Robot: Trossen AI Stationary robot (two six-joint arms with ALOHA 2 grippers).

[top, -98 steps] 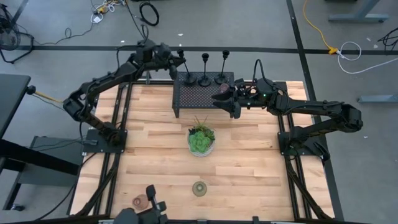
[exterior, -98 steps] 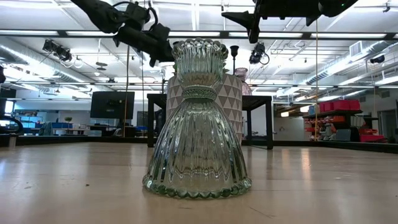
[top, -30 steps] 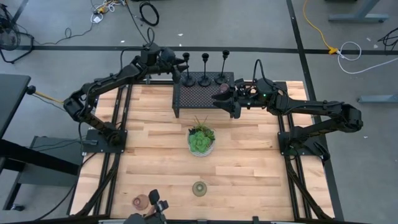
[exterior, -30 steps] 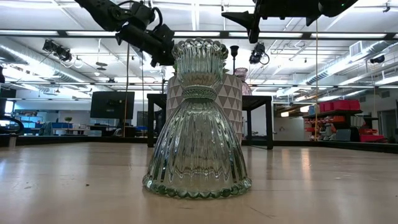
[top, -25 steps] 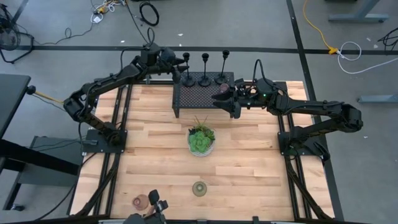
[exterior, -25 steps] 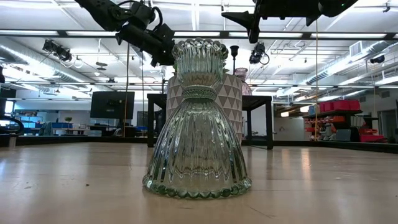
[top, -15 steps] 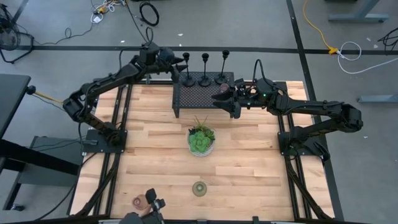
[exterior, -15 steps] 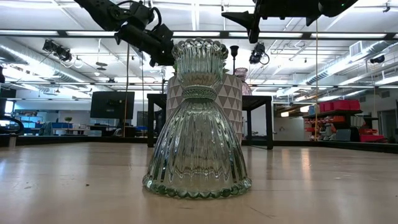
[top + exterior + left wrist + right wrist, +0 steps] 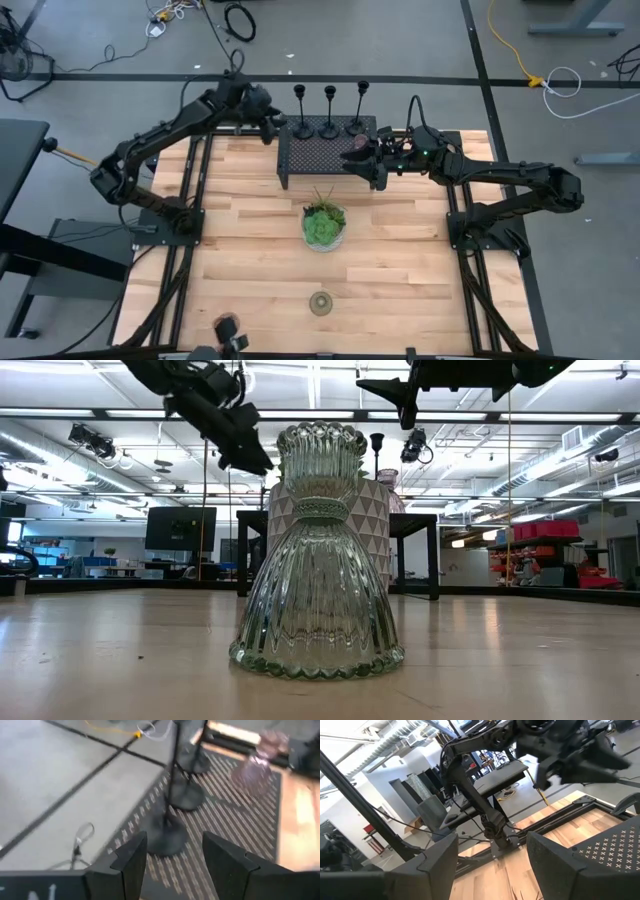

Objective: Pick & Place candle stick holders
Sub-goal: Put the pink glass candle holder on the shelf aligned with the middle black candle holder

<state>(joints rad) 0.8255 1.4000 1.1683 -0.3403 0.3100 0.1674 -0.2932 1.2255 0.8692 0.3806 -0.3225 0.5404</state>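
**Left Arm Backed Off the Rack, Three Black Holders Standing**

Three slim black candle stick holders with round bases and thin stems (image 9: pixel 329 110) upright in a row along the far edge of the black mesh rack (image 9: pixel 325 152). Small pink glass cup (image 9: pixel 255 764) also on the rack, beside the holders at their right end. Greenish ribbed glass cup (image 9: pixel 320 303) well apart from the rack, on the near side of the wooden table (image 9: pixel 250 250), nearer than the green plant in a bowl (image 9: pixel 324 224).

Left gripper (image 9: pixel 272 122) just off the rack's left far corner, fingers (image 9: pixel 127 857) spread and empty, nearest holder's base between them in the wrist view. Right gripper (image 9: pixel 352 160) above the rack's right part, fingers (image 9: pixel 432 855) spread, holding nothing.

Step in hand, by judgement: drawing back after setting down the left holder. Next move likely folds the left arm back, empty, toward its base at the table's left side.
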